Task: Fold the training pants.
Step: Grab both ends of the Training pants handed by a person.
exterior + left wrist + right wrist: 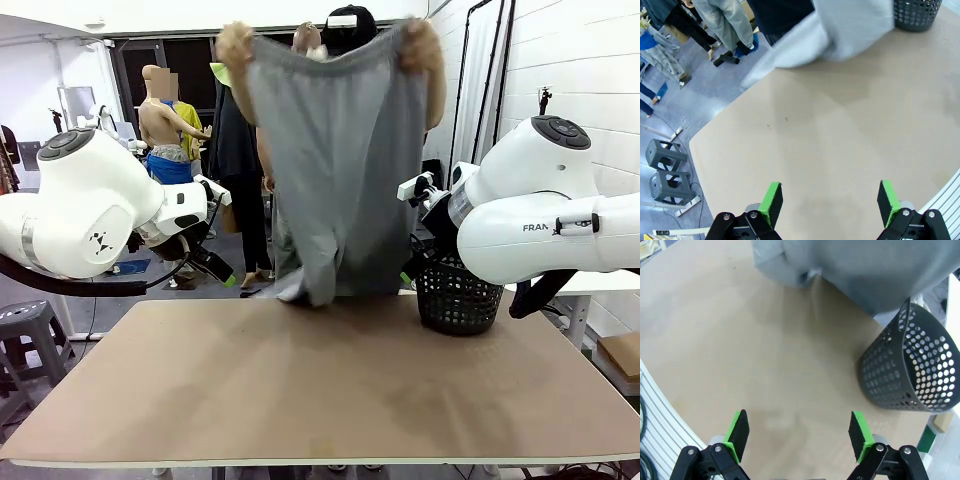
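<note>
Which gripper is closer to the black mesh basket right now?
Right. The right gripper hangs open close beside the basket; the left gripper hovers open over the table on its other side, the basket far off.

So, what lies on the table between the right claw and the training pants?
Bare table, in the right wrist view, from right claw to training pants; the basket stands aside.

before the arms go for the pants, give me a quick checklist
1. left gripper open and empty: ok
2. right gripper open and empty: ok
3. training pants flat on the table: not ok, they hang with only the leg ends at its far edge
4. person's hands off the cloth: not ok, both hold the waistband up
5. basket apart from the pants: ok, it stands right beside them
</note>
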You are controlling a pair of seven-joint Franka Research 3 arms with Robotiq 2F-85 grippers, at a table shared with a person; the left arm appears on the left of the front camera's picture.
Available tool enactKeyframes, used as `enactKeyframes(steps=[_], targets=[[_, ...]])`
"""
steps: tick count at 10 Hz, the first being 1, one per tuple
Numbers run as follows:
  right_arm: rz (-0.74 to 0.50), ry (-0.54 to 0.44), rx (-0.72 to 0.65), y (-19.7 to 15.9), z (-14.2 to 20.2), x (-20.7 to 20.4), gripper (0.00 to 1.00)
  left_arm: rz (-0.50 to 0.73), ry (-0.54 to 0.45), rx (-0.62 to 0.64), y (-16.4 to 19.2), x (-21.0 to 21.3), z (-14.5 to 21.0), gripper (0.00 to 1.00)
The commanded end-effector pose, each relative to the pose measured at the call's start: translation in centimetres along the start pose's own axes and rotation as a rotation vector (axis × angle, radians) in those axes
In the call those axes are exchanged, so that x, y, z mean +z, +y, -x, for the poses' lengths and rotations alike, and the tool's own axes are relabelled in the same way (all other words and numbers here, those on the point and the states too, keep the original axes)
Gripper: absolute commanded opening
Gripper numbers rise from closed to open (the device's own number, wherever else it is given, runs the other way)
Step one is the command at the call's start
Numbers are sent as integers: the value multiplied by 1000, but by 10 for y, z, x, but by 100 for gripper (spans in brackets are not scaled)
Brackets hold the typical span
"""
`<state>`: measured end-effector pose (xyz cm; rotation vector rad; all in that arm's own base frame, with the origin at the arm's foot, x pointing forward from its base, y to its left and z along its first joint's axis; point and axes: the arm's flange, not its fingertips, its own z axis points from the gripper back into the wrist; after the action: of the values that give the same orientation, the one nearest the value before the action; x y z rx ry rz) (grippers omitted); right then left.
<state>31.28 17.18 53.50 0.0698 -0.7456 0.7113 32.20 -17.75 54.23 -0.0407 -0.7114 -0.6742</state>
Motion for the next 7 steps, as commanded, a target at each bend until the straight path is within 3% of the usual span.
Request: enactKeyframes(steps=[1,7], targets=[[-8,-2,-5,0,0,0,100,-1,-2,0,0,1,0,100],[-8,-2,-5,0,0,0,100,-1,-2,0,0,1,0,100]])
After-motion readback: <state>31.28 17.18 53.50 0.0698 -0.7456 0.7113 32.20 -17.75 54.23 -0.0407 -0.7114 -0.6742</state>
